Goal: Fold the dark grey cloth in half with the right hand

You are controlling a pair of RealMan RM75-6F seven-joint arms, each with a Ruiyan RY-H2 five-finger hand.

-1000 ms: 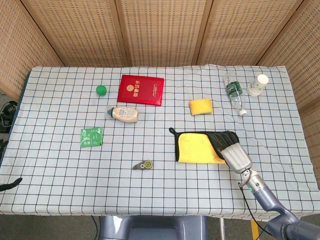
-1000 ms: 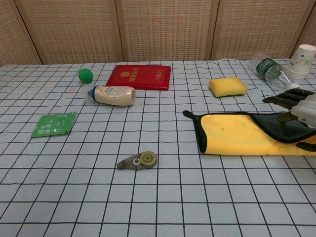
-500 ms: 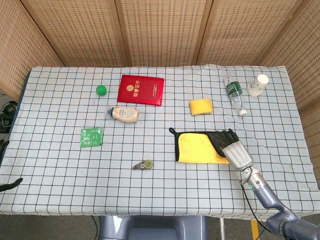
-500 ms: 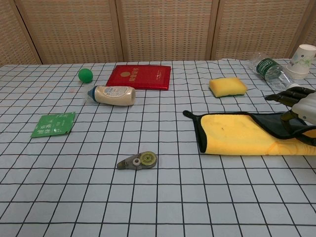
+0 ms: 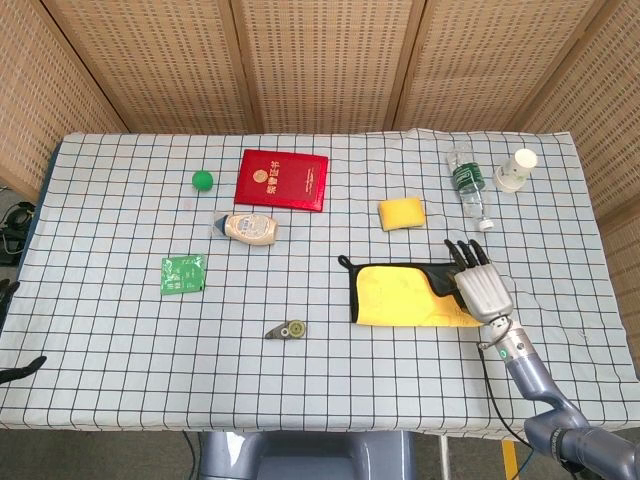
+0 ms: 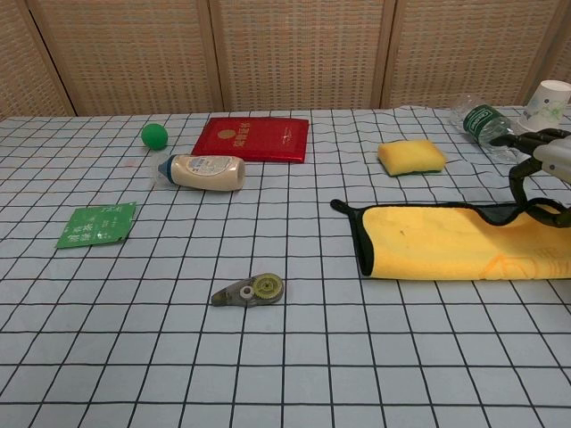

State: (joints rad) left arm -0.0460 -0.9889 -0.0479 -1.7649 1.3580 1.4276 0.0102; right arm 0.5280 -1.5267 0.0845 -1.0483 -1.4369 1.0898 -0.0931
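Note:
The cloth (image 5: 400, 295) lies right of the table's centre with its yellow side up and a dark grey border; in the chest view the cloth (image 6: 446, 241) looks flat. A dark grey wedge shows at its far right corner in the head view. My right hand (image 5: 480, 285) hovers over the cloth's right end with thumb and finger pinching the cloth's dark edge. In the chest view the right hand (image 6: 540, 150) sits at the frame's right edge, raised above the cloth. My left hand is just in sight at the head view's left edge.
A yellow sponge (image 5: 401, 213), a lying water bottle (image 5: 466, 183) and a paper cup (image 5: 517, 170) are behind the cloth. A red booklet (image 5: 282, 180), green ball (image 5: 203, 180), cream bottle (image 5: 250, 228), green packet (image 5: 184, 274) and correction tape (image 5: 288, 329) lie to the left.
The right hand has lifted and moved toward the table's far side. The dark flap it held over the cloth's right end has dropped, leaving more yellow showing.

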